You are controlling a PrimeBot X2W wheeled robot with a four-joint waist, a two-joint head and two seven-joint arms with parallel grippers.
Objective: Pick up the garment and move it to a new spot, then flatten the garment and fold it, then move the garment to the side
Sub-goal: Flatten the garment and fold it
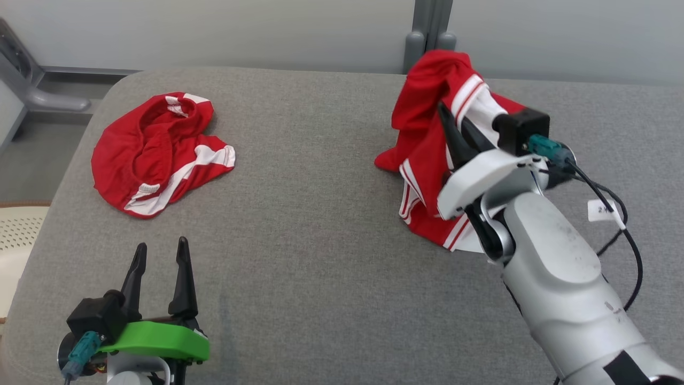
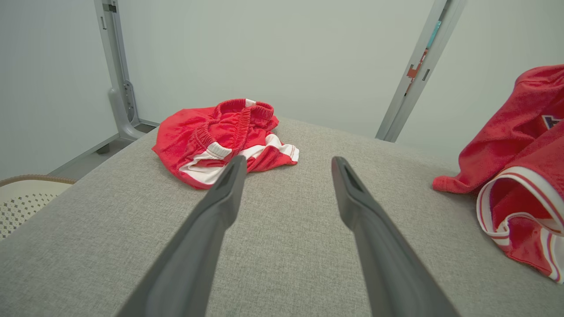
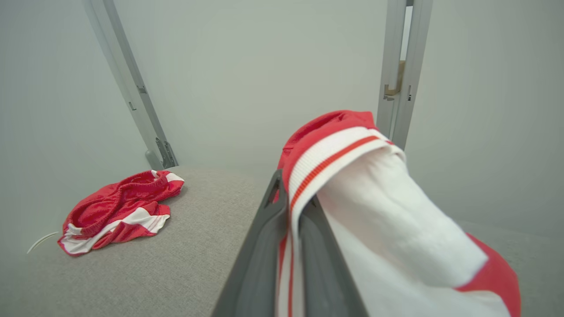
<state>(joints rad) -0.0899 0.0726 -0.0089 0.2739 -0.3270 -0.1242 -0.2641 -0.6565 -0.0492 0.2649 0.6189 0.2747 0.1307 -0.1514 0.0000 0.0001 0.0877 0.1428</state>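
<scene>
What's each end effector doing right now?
Left end effector: open, holding nothing.
Right end effector: closed on the red garment.

Garment (image 1: 422,133): lower corner hidden behind right arm (image 1: 556,278); bunched folds cover whatever is printed on it. In right wrist view the white cloth drapes over one finger of the right gripper (image 3: 293,193) and hides that tip. Cloth nearest the lens is blurred and cut by the bottom edge. In left wrist view the garment runs off the right edge, w/ a small dark mark (image 2: 553,121) cut there, unreadable. Paper tag (image 1: 601,209) on the cable: writing too small to read. Left gripper (image 1: 162,242): base cut by bottom edge in head view. Cream perforated basket (image 1: 16,235) cut by left edge. Bench (image 1: 320,240): near & right sides out of frame. Red shorts (image 1: 160,155): inner folds hidden.
</scene>
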